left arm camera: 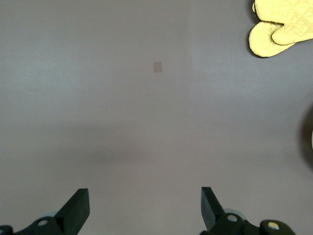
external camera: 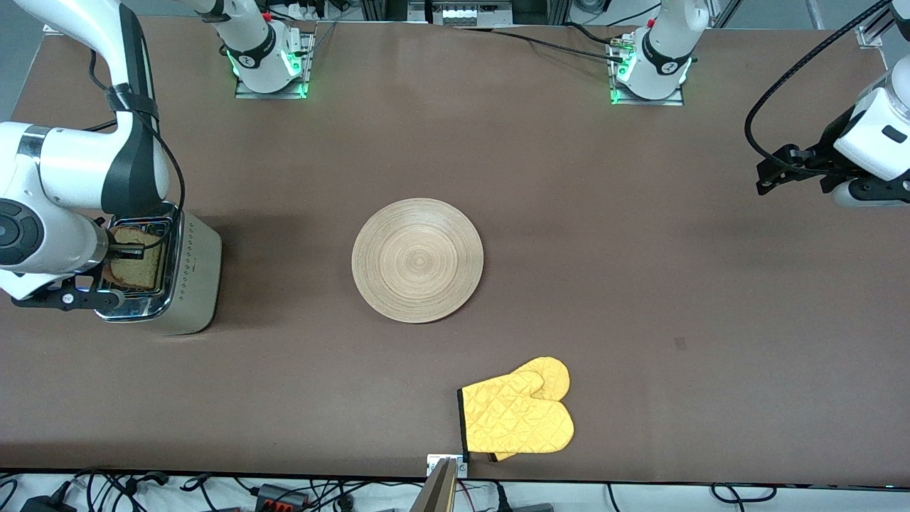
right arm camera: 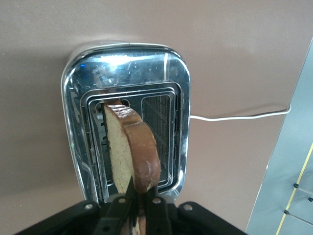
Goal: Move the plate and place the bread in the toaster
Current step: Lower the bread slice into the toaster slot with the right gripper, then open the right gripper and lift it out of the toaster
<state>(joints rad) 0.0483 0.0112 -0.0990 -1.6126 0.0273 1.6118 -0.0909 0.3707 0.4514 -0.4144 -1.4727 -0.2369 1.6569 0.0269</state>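
Right gripper (right arm camera: 138, 208) is pinched on the bread (right arm camera: 131, 149), fingers pressed against both faces of the slice at its upper edge. Slice hangs on edge straight out from the claw, crust side showing in the right wrist view. Directly under the claw: the toaster (external camera: 181, 274), at the right arm's end of the table. Bread is lined up over one slot (right arm camera: 105, 147), its leading end at or in the slot mouth; cannot tell how deep it sits. The second slot (right arm camera: 157, 139) beside it shows bare grille. White power cord (right arm camera: 234, 116) trails off the toaster's side across the table (external camera: 640, 284).

Out from that claw toward table centre: the plate (external camera: 417, 260), flat on the table, well apart from the toaster. Past it and nearer the front camera, a yellow oven mitt (external camera: 519, 416) by the table edge.

Left gripper (left arm camera: 144, 205) waits over bare table at the left arm's end, fingers spread wide, holding nothing; mitt and plate lie well away from it.
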